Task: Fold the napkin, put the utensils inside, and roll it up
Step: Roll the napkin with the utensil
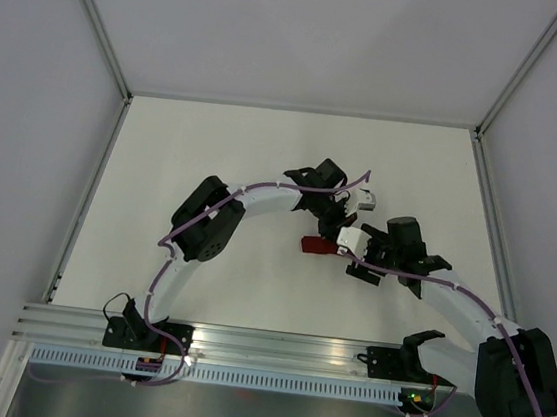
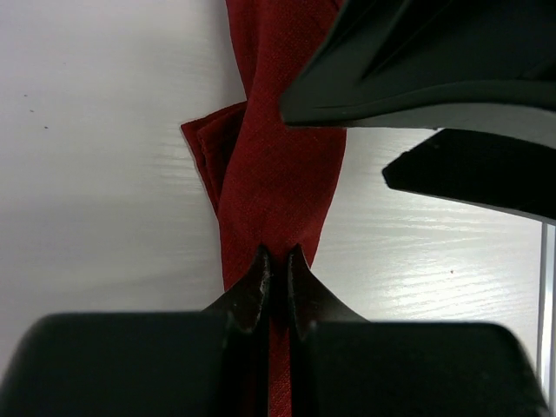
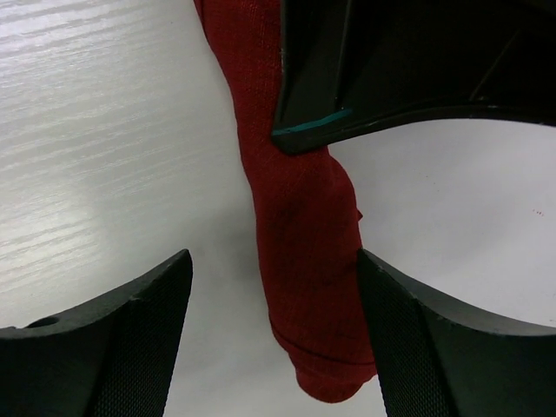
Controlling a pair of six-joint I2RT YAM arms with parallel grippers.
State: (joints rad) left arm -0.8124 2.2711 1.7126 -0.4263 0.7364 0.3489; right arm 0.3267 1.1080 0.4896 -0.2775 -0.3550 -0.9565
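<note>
The maroon napkin (image 1: 317, 245) lies on the white table as a narrow rolled bundle between my two grippers. In the left wrist view the napkin (image 2: 278, 174) runs away from my left gripper (image 2: 278, 261), whose jaws are shut on its middle. My left gripper (image 1: 340, 221) reaches down from the far side. My right gripper (image 1: 358, 258) is open, its jaws straddling one rounded end of the roll (image 3: 304, 226) and starting to close; the roll lies close to the right-hand finger (image 3: 408, 330). My right gripper (image 3: 272, 261) holds nothing. No utensils show.
The white table (image 1: 215, 151) is walled by grey panels with metal rails at the left, right and back. Both arms crowd the middle right of the table. The left gripper's body (image 3: 391, 61) overhangs the roll in the right wrist view.
</note>
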